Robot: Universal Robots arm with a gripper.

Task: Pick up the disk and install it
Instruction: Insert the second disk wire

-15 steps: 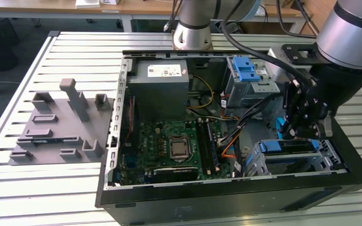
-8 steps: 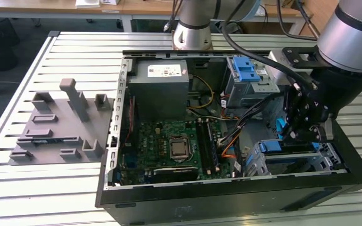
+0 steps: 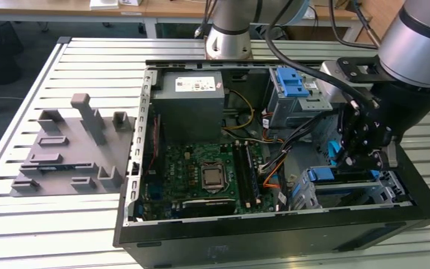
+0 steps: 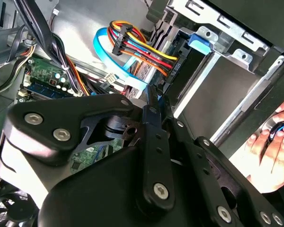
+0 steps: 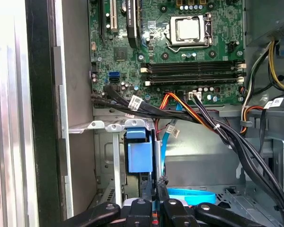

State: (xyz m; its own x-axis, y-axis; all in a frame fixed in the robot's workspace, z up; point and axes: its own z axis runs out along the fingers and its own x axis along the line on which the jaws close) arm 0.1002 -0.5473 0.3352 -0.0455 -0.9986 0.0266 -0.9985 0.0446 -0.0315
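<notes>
Hovering inside open computer case (image 3: 275, 235) on slatted metal table (image 3: 65, 224): gripper (image 5: 156, 198), fingers nearly closed; office desks behind.

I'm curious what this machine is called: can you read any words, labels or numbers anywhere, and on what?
White sticker on the grey power-supply box: print too small to read.
White tags on the black cables: unreadable.
Green motherboard: markings unreadable.
No text can be quoted.
</notes>
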